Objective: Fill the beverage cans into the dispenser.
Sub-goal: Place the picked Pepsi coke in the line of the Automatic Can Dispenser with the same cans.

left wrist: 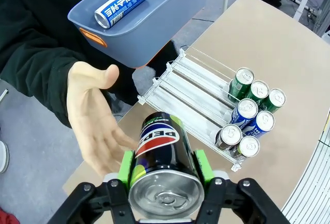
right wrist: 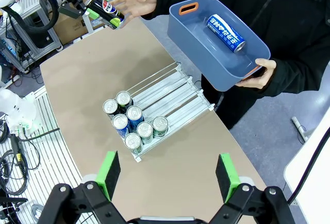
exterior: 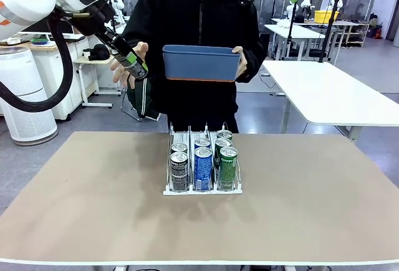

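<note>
Item: dark Pepsi can [left wrist: 161, 149], held aloft and tilted, clamped between the fingers of the left gripper [left wrist: 164, 168], just beside the person's open hand [left wrist: 95, 116]. Handling, advised: carry it to the dispenser [left wrist: 196, 85], set it upright, lower it between the dividers behind the black-and-silver cans [left wrist: 234, 139], and release once seated. Right gripper [right wrist: 168, 175]: fingers spread, empty, raised. Blue bin [exterior: 199, 65]: one blue can [left wrist: 121, 3]. Tabletop [exterior: 93, 209]: plain tan. Room: white tables [exterior: 330, 90].

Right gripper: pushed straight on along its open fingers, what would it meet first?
Probably the dispenser on the table, near its cans; nothing seems to lie between, though depth is unclear.
</note>
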